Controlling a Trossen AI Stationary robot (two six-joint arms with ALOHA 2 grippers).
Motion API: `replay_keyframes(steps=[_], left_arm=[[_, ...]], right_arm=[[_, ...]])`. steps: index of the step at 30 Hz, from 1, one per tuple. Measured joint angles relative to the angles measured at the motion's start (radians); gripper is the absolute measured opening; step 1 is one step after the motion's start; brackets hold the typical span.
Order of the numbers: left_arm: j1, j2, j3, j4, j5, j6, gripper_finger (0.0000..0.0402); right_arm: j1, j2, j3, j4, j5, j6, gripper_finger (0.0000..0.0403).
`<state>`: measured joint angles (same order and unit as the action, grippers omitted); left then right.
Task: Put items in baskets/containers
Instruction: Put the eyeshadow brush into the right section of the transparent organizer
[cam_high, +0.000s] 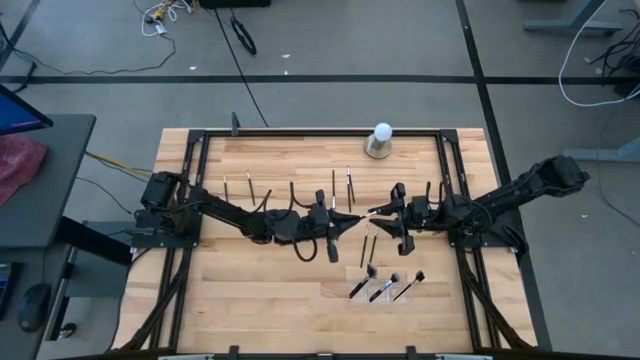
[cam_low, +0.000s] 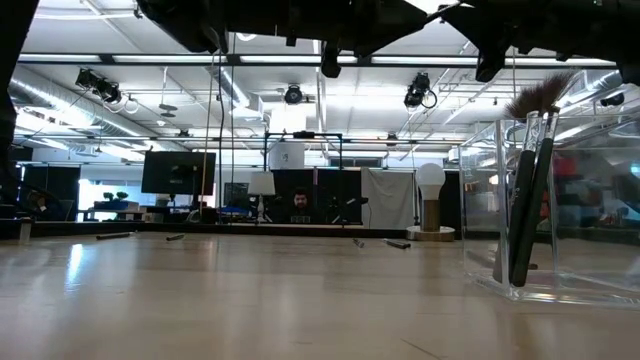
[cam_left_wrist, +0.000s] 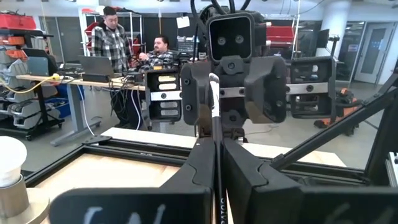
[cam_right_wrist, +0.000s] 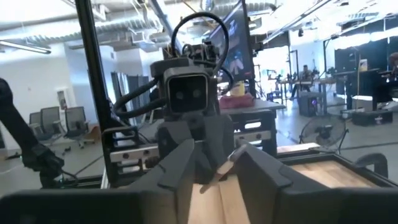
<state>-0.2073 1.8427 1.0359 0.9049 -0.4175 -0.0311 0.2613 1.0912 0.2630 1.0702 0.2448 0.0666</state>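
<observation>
Presently, item one: left hand (cam_high: 346, 222), raised above the middle of the worktop (cam_high: 260, 290), clenched on one slim brush (cam_left_wrist: 216, 118). The thin dark handle runs between its two closed fingers (cam_left_wrist: 202, 168) and points towards the other arm.

Item two: right hand (cam_high: 379, 212), directly opposite the left and just beside it, also in the air. It is part-released, with its fingers (cam_right_wrist: 179, 167) a little apart on either side of the far end of the same brush. Whether they touch the brush cannot be told.

Item three: clear plastic container (cam_high: 338, 292), on the worktop near its front edge, in front of and slightly to the right of the two hands. It holds three brushes (cam_high: 385, 288), side by side at a slant with their bristles away from the front edge. In the low view they lean against the clear wall (cam_low: 580, 170), bristles up.

Item four: loose brushes on the worktop. Two (cam_high: 369, 245) lie between the hands and the container. Five more lie behind the arms: a pair (cam_high: 238, 185) to the left and three nearer the middle.

Item five: white ball on a grey round base (cam_high: 380, 141), upright at the back edge of the worktop, well apart from the container.

Item six: room beyond. Two people (cam_left_wrist: 134, 43) at a desk in the left wrist view, and one person (cam_low: 300, 205) seated far off in the low view.
</observation>
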Motion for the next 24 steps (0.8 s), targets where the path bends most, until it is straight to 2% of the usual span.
replay_keyframes(steps=[9,16,19,24], left_arm=[[0.0,0.0,0.0,-0.011,0.004,-0.002,0.0023],[0.001,-0.001,0.0,-0.018,0.035,-0.011,0.0072],[0.0,-0.002,0.0,-0.031,0.054,-0.011,0.0109],[0.0,-0.002,0.0,-0.075,0.056,-0.016,0.017]], right_arm=[[-0.007,-0.001,0.0,-0.018,-0.008,-0.013,0.0014],[0.016,-0.028,0.001,-0.123,0.003,-0.049,0.0008],[0.034,-0.097,0.001,-0.206,0.02,-0.067,0.0006],[0.088,-0.274,0.021,-0.482,0.084,-0.07,0.0004]])
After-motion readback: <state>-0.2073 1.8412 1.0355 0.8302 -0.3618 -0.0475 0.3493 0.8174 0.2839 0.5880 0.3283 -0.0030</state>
